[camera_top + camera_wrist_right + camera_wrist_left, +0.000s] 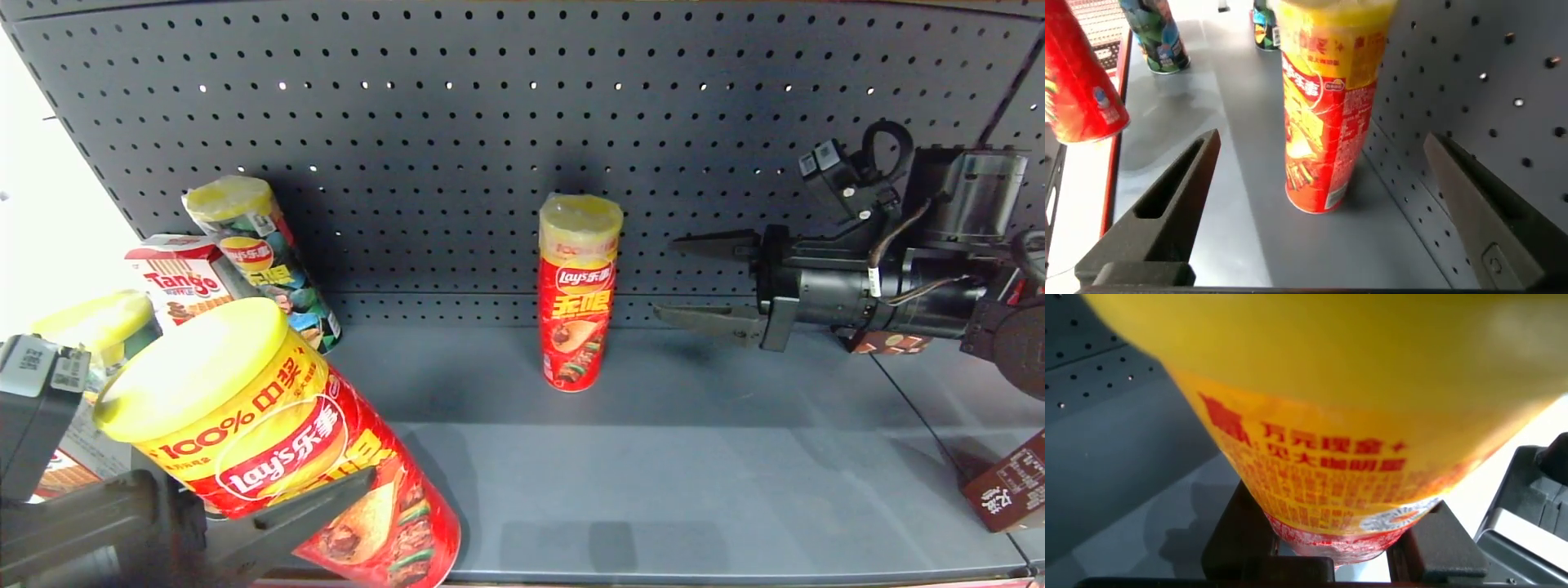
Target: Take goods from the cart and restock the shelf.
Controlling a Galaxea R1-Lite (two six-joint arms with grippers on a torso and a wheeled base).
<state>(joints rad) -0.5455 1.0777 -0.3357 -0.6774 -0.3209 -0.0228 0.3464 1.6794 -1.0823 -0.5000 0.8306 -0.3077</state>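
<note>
A red chip can with a yellow lid (245,408) lies tilted in my left gripper (302,441) at the front left of the shelf; the gripper is shut on its body. In the left wrist view the same can (1331,416) sits between the dark pads (1237,531). A second red chip can (575,302) stands upright mid-shelf near the pegboard. My right gripper (665,278) hovers just to its right, open and pointing at it, not touching. The right wrist view has that can (1323,122) ahead of the spread fingers (1167,212).
A green-patterned can (261,253) stands near the pegboard (490,122) at the back left, beside a red-and-white biscuit box (184,282) and another yellow-lidded can (106,322). Brown boxes (1008,486) stand at the right. The grey shelf board (694,474) is bare in front.
</note>
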